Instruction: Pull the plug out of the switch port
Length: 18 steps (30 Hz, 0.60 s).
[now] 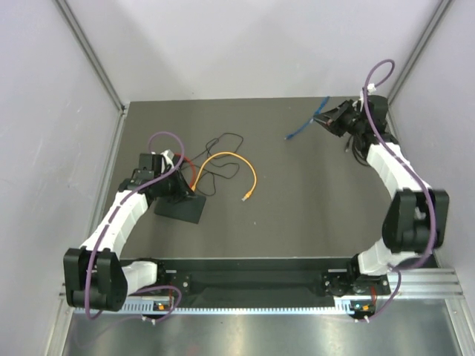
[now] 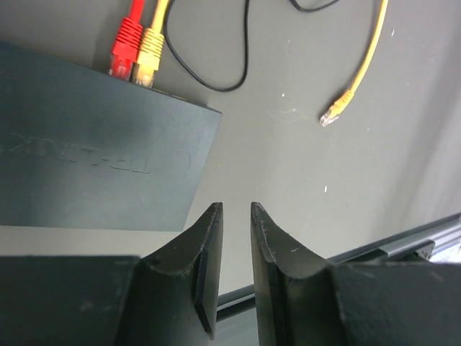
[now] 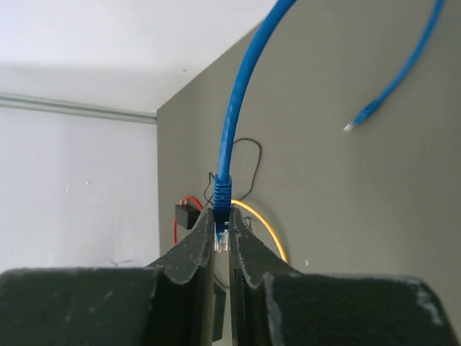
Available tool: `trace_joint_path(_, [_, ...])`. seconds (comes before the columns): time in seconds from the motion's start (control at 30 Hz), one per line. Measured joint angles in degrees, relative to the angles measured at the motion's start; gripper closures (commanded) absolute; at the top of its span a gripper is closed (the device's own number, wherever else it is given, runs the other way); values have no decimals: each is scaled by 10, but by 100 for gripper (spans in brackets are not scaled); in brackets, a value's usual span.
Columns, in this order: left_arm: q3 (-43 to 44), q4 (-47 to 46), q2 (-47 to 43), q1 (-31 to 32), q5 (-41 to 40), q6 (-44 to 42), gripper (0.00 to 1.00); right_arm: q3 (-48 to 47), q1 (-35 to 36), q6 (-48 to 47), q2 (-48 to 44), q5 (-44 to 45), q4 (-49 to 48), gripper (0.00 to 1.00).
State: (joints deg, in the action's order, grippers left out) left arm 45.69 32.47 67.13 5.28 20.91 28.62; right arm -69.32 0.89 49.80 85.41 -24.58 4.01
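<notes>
The left arm bends low at the left, its gripper [image 2: 236,209] angled down just beside the switch [image 2: 94,151], fingers narrowly apart on nothing. The right arm reaches to the far right corner, gripper [image 3: 222,223] pinching the blue plug [image 3: 222,241], clear of the switch. A red plug [image 2: 126,47] and a yellow plug [image 2: 149,50] sit in the switch

left end effector [image 2: 236,210] slightly parted, right end effector [image 3: 222,220] pinched closed

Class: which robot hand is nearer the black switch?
Left. The left hand hovers right beside the switch; the right hand is far across the table, back right, holding the blue cable by its plug.
</notes>
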Motion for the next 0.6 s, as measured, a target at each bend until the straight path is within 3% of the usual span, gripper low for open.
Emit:
trace_joint_path(0.13, [-7, -4, 0, 0, 9, -1, 73, 10, -27, 26, 93, -52, -64, 100])
trace_joint_path(0.3, [-14, -5, -2, 0, 9, -1, 73, 13, -42, 31, 145, -51, -53, 100])
trace_joint_path(0.6, [-15, -4, -22, 0, 7, 0, 73, -96, -48, -63, 237, -21, 80, 92])
